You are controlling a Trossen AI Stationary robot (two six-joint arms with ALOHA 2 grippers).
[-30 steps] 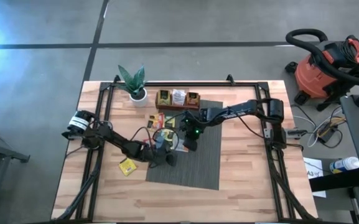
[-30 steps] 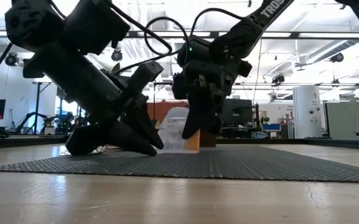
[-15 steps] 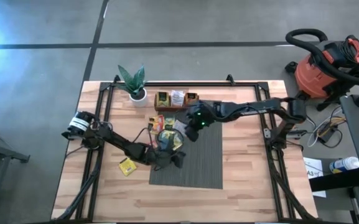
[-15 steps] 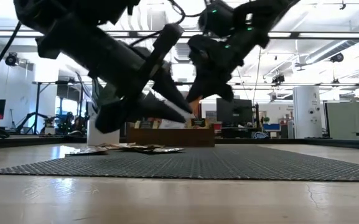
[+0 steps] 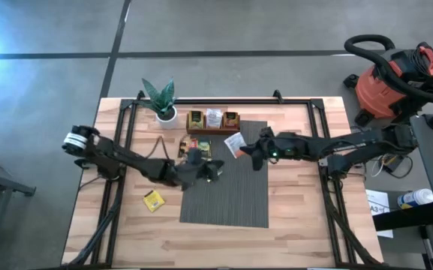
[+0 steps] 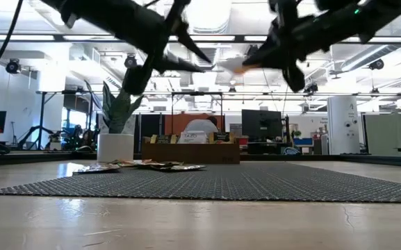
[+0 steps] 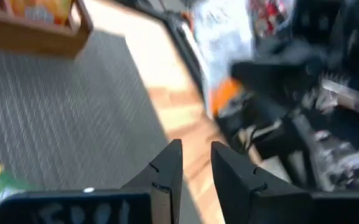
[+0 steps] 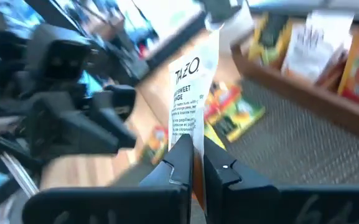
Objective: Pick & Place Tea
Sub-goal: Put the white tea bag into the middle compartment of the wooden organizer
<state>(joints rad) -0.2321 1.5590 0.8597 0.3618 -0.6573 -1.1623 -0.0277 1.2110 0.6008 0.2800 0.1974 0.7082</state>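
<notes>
The tea sachet in hand is white with orange (image 8: 191, 87), also seen in the high view (image 5: 235, 142). My right gripper (image 8: 198, 163) is shut on it, high above the grey mat (image 5: 235, 187), near the mat's far edge. My left gripper (image 7: 196, 160) hovers over the mat's left part (image 5: 216, 169), open, with nothing between its fingers. Both grippers hang near the top of the low view, left (image 6: 203, 61) and right (image 6: 250, 59). Several loose sachets (image 5: 193, 147) lie flat at the mat's far-left corner. A yellow sachet (image 5: 153, 199) lies on the wood to the left. My right gripper pinches the white sachet's near end (image 8: 192, 138) between its two fingers. The fingers come nearly level from the table's right. The sachet sticks out beyond the fingertips toward the left, lifted clear of the mat, its printed face showing.
A brown wooden tray (image 5: 213, 120) with sachets standing in its compartments sits at the mat's far edge. A potted plant (image 5: 160, 101) stands at the far left. Black frame rails (image 5: 118, 150) run along both table sides. The mat's near half is bare.
Both grippers have risen from the mat. My right gripper, shut on the white sachet, has lifted it clear, drawn toward the table's far right and tipped from pointing down to nearly level. My left gripper has come up and tipped toward level too, moving slightly toward the far edge.
</notes>
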